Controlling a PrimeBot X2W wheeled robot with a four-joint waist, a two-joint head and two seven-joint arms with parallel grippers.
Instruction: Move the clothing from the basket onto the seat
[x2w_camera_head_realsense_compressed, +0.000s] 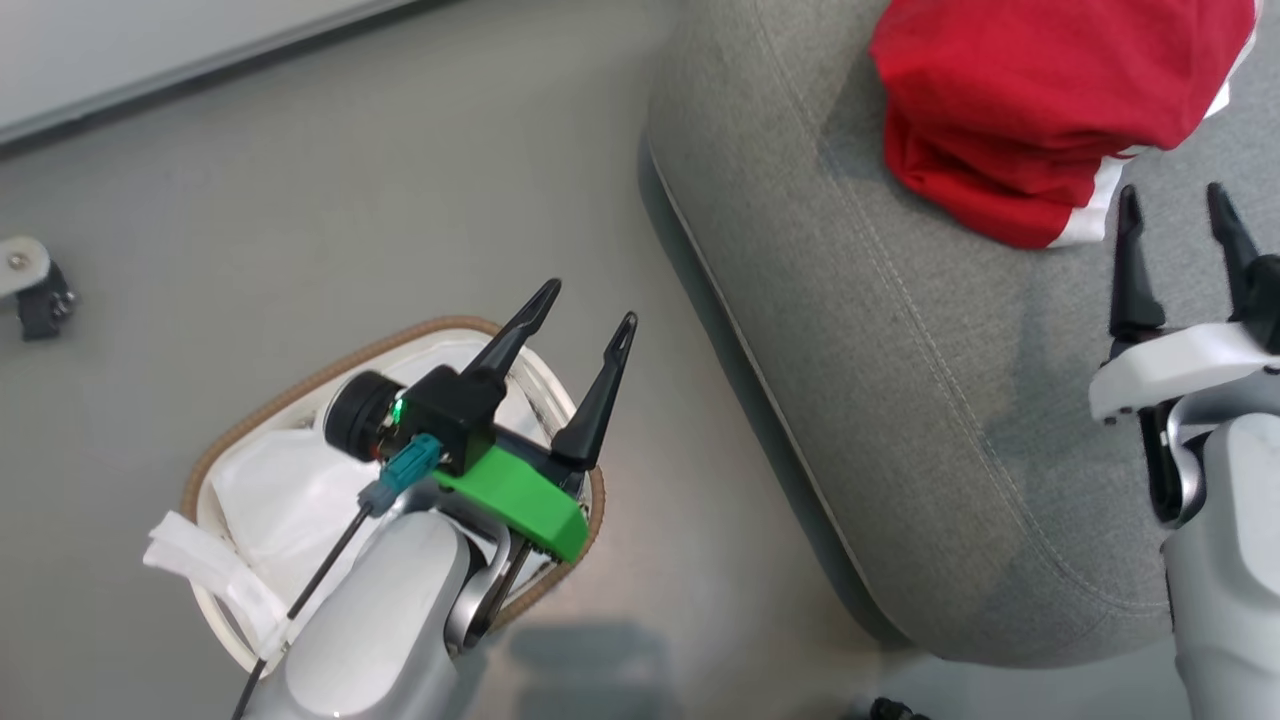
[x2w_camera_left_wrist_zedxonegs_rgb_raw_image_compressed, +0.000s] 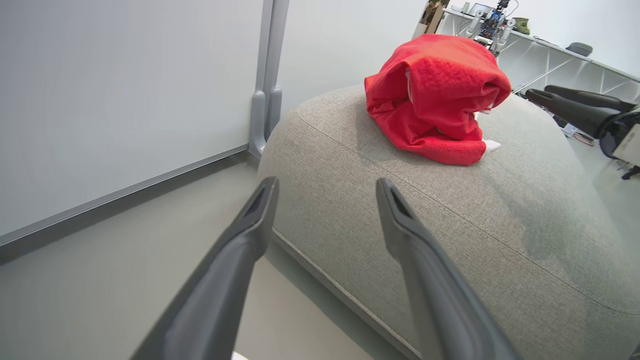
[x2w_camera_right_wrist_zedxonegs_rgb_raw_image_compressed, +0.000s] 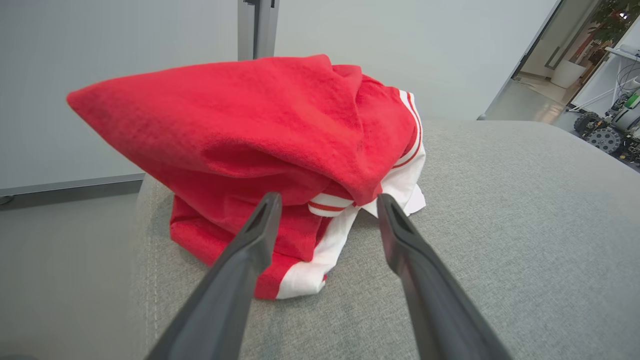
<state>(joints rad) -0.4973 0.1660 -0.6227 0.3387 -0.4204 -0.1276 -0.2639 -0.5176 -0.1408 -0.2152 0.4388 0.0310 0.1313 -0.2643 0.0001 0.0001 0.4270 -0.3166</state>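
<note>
The red clothing with white trim lies bunched on the grey seat; it also appears as clothing and clothing in the wrist views. My right gripper hovers open just short of the heap, nothing between its fingers. My left gripper is open and empty above the basket, which stands on the floor and shows its white lining. In the left wrist view the seat lies ahead of my open left gripper.
Grey floor surrounds the basket, with a pale wall and baseboard at the far left. A small caster-like fitting sits at the left edge. A metal post stands by the seat's corner.
</note>
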